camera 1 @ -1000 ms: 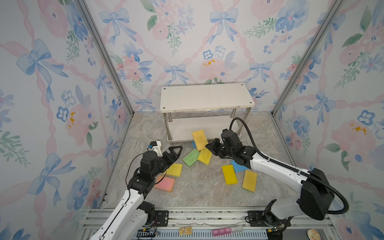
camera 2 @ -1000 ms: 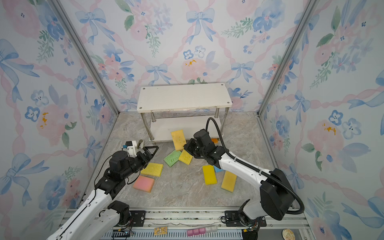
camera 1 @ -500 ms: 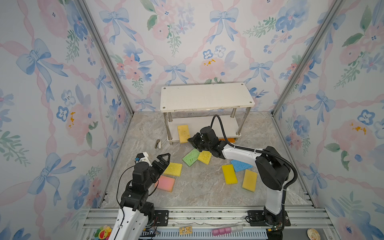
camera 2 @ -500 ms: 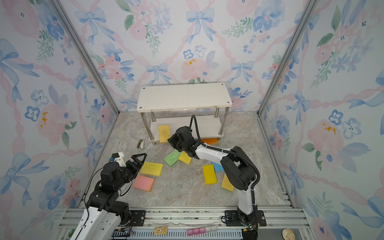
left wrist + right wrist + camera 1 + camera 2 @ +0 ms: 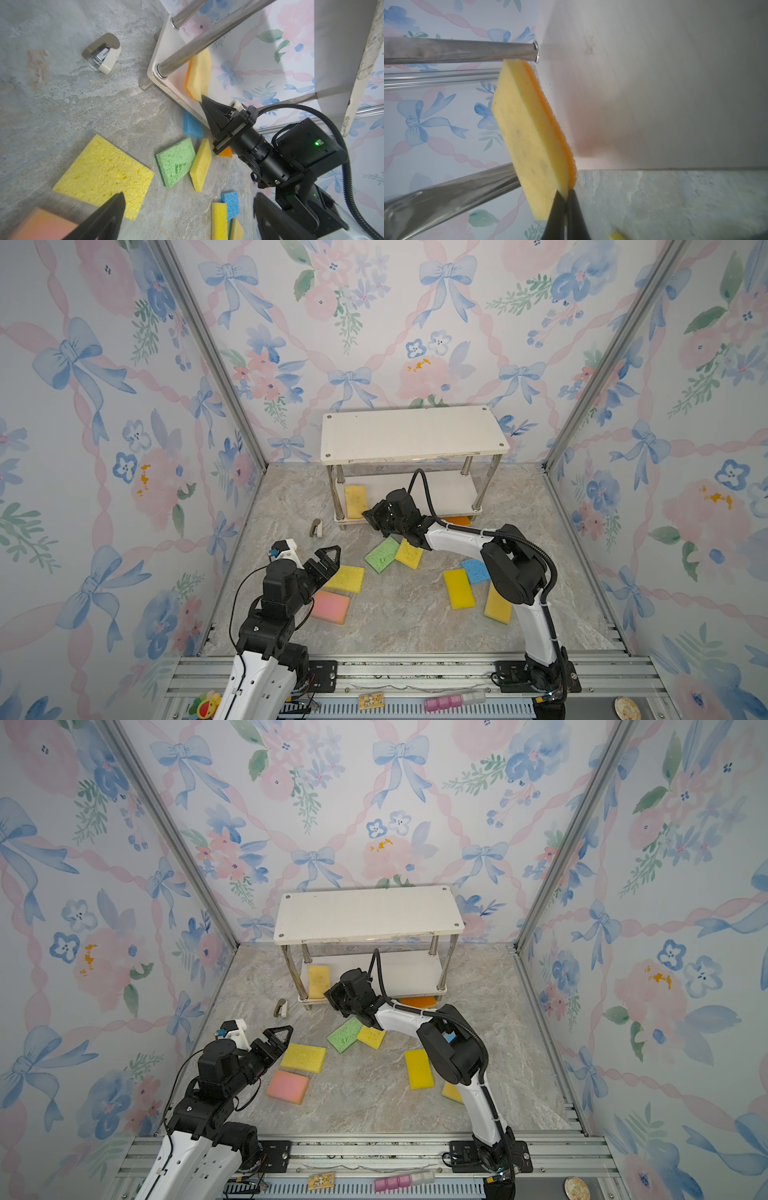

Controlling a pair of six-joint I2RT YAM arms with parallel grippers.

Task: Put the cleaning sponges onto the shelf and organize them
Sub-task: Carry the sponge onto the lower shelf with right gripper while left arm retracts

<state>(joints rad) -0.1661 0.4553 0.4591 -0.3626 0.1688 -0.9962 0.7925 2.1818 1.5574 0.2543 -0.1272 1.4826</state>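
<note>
At shelf [image 5: 654,104] edge, right gripper [image 5: 566,192] pinches sponge [image 5: 527,133]

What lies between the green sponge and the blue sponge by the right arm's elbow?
A small yellow sponge lies there, touching the green sponge. From there to the blue sponge the floor is bare, as seen in a top view.

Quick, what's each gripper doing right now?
Left gripper: open, empty.
Right gripper: shut on the yellow-orange sponge.

Left pincer [image 5: 189,196] gapes, right pincer [image 5: 564,192] clamped tight
</note>
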